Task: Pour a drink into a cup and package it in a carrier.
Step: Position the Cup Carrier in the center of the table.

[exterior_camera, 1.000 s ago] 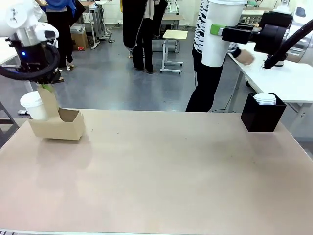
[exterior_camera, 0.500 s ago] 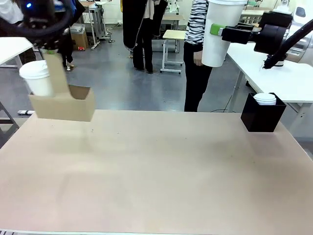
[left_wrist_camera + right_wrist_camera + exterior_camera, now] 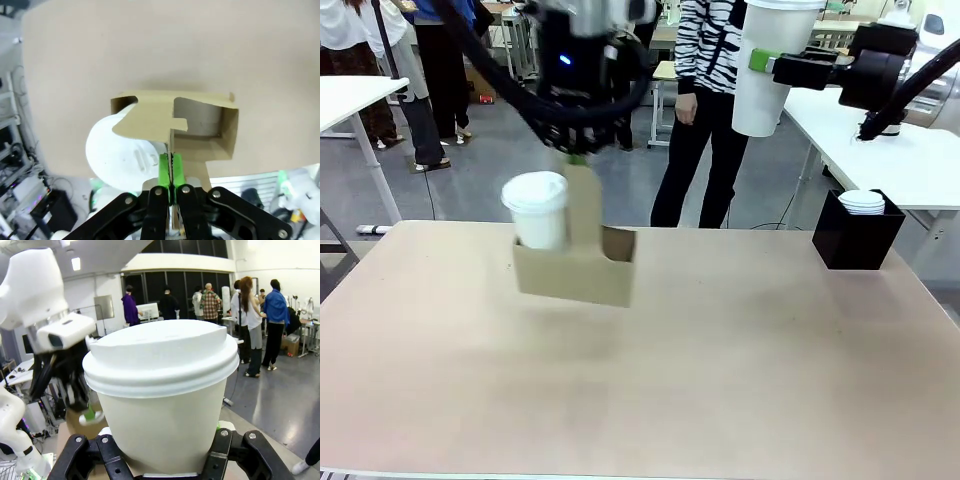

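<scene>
Two firm grips: the left gripper (image 3: 576,156), pointing straight down, pinches the handle of the carrier (image 3: 576,281) above the table (image 3: 740,380), while the right gripper (image 3: 761,63), fingers level, clasps a lidded cup (image 3: 760,102) high.

I see the carrier (image 3: 575,275) over the surface (image 3: 640,400) left of centre, a cup (image 3: 538,208) in its left compartment; another cup (image 3: 760,70) high right, a box (image 3: 857,245) far right.
</scene>
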Robot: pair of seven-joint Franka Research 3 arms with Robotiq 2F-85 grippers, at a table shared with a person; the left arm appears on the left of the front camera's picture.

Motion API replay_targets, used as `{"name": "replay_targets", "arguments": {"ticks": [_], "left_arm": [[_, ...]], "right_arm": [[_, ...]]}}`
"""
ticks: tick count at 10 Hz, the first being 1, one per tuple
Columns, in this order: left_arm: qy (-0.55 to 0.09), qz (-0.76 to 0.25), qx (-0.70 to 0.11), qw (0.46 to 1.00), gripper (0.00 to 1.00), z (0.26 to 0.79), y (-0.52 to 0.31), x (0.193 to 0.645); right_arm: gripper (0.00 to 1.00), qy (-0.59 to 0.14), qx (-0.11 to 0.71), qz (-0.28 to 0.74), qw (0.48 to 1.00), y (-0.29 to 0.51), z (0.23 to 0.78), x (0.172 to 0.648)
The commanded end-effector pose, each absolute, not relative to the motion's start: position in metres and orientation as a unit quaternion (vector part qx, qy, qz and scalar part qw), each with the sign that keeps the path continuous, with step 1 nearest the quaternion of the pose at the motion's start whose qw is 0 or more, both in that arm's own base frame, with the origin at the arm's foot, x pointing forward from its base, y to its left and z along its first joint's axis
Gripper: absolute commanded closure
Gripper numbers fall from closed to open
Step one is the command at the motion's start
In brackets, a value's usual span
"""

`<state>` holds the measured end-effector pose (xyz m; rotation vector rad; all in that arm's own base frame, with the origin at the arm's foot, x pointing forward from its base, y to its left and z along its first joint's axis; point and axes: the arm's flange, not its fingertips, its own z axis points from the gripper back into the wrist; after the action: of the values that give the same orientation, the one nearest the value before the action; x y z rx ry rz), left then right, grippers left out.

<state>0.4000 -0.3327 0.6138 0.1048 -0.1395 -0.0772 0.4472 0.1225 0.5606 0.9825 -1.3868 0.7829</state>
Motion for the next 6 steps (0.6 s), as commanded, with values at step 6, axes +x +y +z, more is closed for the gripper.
{"name": "replay_targets", "arguments": {"ticks": [6], "left_arm": [[-0.076,-0.005,0.020,0.997,0.98,0.539,-0.413,0.408]], "right_arm": [[0.40,-0.603,0.424,0.338,0.586,0.124,0.565,0.450]]}}
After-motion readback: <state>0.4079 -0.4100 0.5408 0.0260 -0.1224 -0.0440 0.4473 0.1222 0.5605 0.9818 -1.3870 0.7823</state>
